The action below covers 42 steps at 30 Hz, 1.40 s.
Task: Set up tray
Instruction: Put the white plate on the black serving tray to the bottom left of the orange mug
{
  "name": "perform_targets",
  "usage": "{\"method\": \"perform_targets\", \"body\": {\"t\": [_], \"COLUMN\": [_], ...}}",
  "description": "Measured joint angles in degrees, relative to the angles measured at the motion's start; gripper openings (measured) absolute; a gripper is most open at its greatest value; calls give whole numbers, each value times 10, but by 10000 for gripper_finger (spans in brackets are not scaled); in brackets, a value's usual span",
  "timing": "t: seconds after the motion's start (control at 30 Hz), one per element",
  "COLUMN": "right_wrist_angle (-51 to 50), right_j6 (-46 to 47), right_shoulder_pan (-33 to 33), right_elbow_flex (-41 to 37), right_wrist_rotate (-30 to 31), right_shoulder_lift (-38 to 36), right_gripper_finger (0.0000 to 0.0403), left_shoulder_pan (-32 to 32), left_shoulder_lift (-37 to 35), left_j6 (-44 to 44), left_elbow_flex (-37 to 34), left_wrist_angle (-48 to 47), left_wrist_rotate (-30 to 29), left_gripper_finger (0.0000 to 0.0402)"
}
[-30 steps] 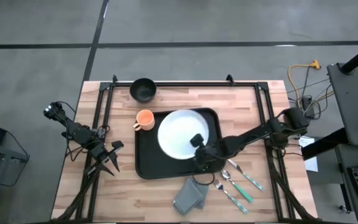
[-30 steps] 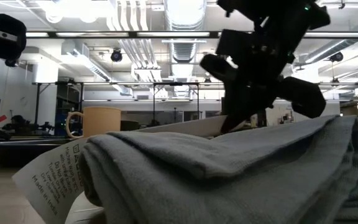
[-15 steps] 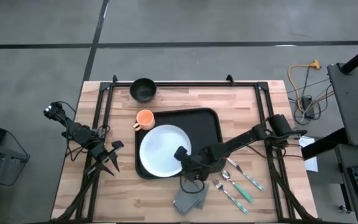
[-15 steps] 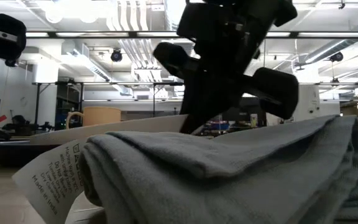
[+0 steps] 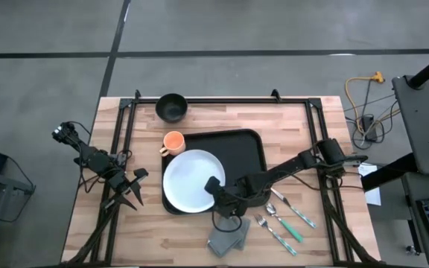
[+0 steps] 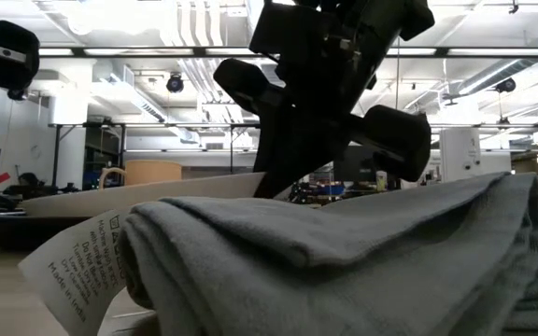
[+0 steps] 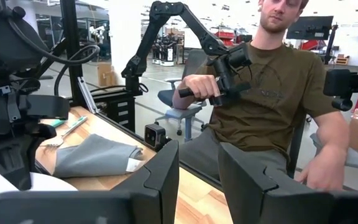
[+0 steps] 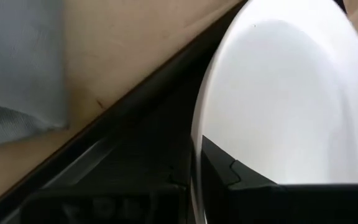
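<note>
The black tray lies in the middle of the table. A round white plate sits over the tray's near left part, its left edge reaching the tray's rim. My right gripper is at the plate's near right edge, shut on it. In the low view the plate slants, higher at the gripper. My left gripper is open and waits at the table's left edge, touching nothing. An orange cup stands in the tray's far left corner. My right gripper pinches the plate's rim at its near right edge, one finger over the plate's face and one under it. The fingers come in low from the table's right side. The plate is tilted, the held side higher.
A black bowl stands near the far edge. A folded grey cloth lies near the front edge, and it fills the low view's foreground. Forks and spoons with green handles lie right of the cloth. A person sits beyond the table.
My right gripper has moved toward the table's left and near edges, staying shut on the plate. The plate has travelled with it from the tray's middle right to its near left part, and its rim now sits further left in the low view.
</note>
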Motion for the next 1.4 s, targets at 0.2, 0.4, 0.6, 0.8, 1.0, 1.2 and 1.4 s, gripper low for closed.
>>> {"method": "perform_targets", "body": {"t": [0.2,0.4,0.6,0.8,1.0,1.2,1.4], "right_wrist_angle": [3,10,11,11,19,22,28], "right_j6": [0,1,5,7,22,22,35], "right_shoulder_pan": [-4,-4,-4,-4,-4,-4,-4], "right_elbow_flex": [0,-1,-1,-1,-1,-1,-1], "right_wrist_rotate": [-3,-3,-3,-2,-1,-1,0], "right_shoulder_lift": [0,0,0,0,0,0,0], "right_gripper_finger": [8,8,8,9,9,12,55], "left_shoulder_pan": [0,0,0,0,0,0,0], "left_shoulder_lift": [0,0,0,0,0,0,0], "left_j6": [0,0,0,0,0,0,0], "left_elbow_flex": [0,0,0,0,0,0,0], "left_wrist_angle": [0,0,0,0,0,0,0], "left_wrist_rotate": [0,0,0,0,0,0,0], "left_gripper_finger": [93,93,93,93,93,93,93]}}
